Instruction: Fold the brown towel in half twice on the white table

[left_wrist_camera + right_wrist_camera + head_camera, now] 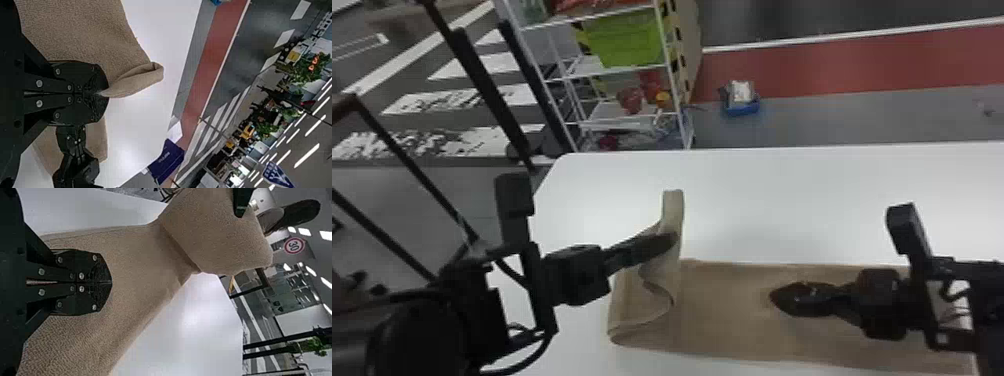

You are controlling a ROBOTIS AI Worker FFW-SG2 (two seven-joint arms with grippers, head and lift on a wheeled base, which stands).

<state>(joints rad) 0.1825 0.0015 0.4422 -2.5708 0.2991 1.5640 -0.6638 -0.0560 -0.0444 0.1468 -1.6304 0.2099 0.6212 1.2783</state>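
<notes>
The brown towel lies as a long strip along the front of the white table, its left end lifted and curling over. My left gripper is shut on that raised end, above the table. In the left wrist view, the left gripper pinches the edge of the towel, and a folded corner sticks out past the tips. My right gripper is shut over the middle of the strip. The right wrist view has the right gripper with its fingers together against the towel, no cloth visibly between them.
Beyond the table's far left edge stands a white shelf rack with a green bin. A blue box sits on the floor behind the table. Dark metal frame bars rise at the left.
</notes>
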